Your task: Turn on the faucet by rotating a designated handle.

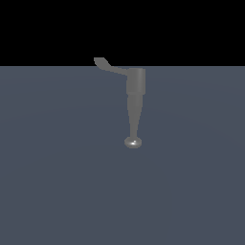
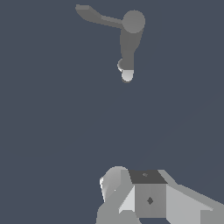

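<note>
Faucet (image 1: 135,91): matte grey metal, cylindrical body, long tapering spout ending in a rounded shiny tip, standing on the table (image 1: 57,182).
Handle (image 1: 109,66): thin curved lever, flattened paddle tip, projecting from the body toward the exterior view's left.
Table: plain slate-blue, smooth; black backdrop behind.
Tool (image 2: 144,197): pale grey blocky parts, well apart from the faucet; opening cannot be told.

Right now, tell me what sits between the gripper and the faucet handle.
Nothing. In the wrist view, only bare grey floor separates the gripper from the handle; the spout lies off to one side.
</note>
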`<state>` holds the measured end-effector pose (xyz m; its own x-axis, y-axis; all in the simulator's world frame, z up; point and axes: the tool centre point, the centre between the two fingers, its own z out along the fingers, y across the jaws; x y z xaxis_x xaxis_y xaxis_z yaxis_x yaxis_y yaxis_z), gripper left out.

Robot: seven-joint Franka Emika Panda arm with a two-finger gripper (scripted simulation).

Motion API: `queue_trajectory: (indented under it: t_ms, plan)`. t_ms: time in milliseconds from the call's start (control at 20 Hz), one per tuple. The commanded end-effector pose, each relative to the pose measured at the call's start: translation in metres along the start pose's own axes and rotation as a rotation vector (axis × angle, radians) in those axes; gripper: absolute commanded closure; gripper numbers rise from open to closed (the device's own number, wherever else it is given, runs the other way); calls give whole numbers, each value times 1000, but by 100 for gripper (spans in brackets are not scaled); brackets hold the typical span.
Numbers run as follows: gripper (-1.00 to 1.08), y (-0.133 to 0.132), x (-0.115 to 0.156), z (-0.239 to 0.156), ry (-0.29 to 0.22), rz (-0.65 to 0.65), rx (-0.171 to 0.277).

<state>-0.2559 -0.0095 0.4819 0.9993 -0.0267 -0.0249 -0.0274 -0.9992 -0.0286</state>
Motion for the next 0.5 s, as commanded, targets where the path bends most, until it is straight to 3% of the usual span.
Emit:
queue_trajectory:
  t_ms: [0, 450]
  plan:
    - [108, 0, 0, 0, 0, 0, 0]
    - [108, -24, 4, -4, 20, -52, 5]
